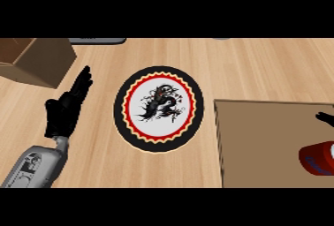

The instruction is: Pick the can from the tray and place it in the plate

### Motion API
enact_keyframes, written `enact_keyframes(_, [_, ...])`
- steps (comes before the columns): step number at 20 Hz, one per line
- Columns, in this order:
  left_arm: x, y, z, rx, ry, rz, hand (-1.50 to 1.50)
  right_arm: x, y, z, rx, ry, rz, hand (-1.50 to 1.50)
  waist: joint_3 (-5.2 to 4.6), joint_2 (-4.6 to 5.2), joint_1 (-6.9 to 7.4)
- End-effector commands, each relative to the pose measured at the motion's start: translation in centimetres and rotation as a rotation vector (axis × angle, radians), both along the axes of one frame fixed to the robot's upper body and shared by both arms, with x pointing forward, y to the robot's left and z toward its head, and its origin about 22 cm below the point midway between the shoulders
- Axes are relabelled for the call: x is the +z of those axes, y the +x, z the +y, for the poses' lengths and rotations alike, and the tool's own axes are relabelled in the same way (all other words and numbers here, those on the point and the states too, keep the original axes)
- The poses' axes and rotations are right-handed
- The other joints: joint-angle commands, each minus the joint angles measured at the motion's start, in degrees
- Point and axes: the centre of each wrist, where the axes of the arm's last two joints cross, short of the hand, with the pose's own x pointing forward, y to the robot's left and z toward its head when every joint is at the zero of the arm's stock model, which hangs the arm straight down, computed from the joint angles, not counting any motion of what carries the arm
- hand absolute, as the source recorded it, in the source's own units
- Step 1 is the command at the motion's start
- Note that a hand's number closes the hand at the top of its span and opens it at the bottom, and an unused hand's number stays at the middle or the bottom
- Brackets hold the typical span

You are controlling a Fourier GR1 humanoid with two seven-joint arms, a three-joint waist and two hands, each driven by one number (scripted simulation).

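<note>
Wooden counter (261,66), plate (158,109) at centre, tray (261,145) right, cardboard box (36,62) far left

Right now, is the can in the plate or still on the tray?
On the tray: the red can lies on the brown tray at the right edge; the plate holds nothing.

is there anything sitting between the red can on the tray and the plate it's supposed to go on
Nothing visible does. The red can lies at the right edge of the brown tray, and the plate sits just left of the tray on the wooden counter. Only bare tray surface lies between them, and the plate holds nothing.
</note>
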Motion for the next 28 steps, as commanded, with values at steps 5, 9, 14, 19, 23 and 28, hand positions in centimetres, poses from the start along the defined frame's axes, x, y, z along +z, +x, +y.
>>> enact_keyframes(5, [0.1,-0.8,0.4,0.009,0.007,0.010,0.00,-3.8,1.3,1.6,-0.007,-0.016,0.042,-1.50,-0.01,-0.02,-0.13])
enact_keyframes(9, [-0.4,0.4,0.5,0.009,-0.007,0.014,0.00,-4.8,0.7,0.3,0.006,-0.045,0.069,-1.50,-0.01,-0.03,-0.37])
enact_keyframes(14, [0.1,0.0,-0.3,0.018,0.006,-0.015,0.00,-5.3,2.8,-1.4,0.025,-0.033,0.039,1.50,0.00,-0.02,-0.13])
enact_keyframes(19, [0.5,0.0,-0.8,0.012,0.009,0.017,0.00,-6.7,2.3,-1.1,0.014,-0.031,-0.057,1.50,0.01,-0.04,-0.16])
enact_keyframes(23, [-1.3,-0.7,0.0,0.016,0.011,0.007,0.00,-6.9,0.3,-2.6,0.036,-0.026,-0.082,1.50,0.00,-0.07,-0.43])
enact_keyframes(28, [0.7,0.4,1.5,0.022,-0.004,0.018,0.00,-9.7,-0.5,6.2,-0.272,-0.099,-0.076,1.50,-0.09,-0.32,-0.97])
